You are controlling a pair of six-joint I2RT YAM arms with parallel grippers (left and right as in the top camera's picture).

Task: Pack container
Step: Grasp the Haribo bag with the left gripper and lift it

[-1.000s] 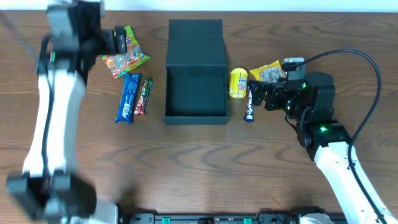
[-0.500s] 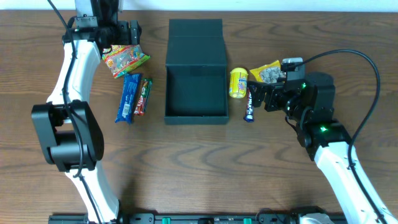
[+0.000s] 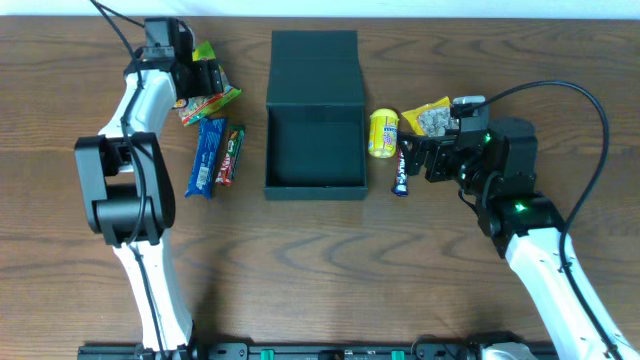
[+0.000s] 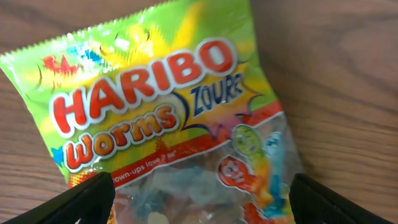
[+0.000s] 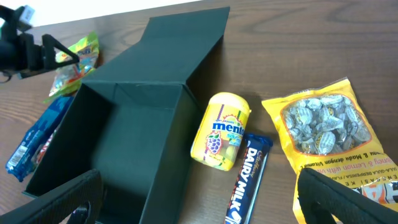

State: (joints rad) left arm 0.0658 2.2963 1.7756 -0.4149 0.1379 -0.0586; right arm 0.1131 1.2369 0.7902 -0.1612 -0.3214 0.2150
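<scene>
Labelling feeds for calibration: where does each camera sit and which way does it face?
Overhead: above the table, straight down on the box and snacks; both arms show.
Left wrist: behind the left claw, pointing down, close on the gummy bag; fingertips show.
Right wrist: behind the right claw, low, facing across the box toward the left arm; fingers show.
All three share the gummy bag.

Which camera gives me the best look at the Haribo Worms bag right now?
Left wrist: the Haribo Worms bag fills the frame, label readable. Overhead shows it small, partly covered by the left arm. Right wrist catches only a distant sliver at top left.
</scene>
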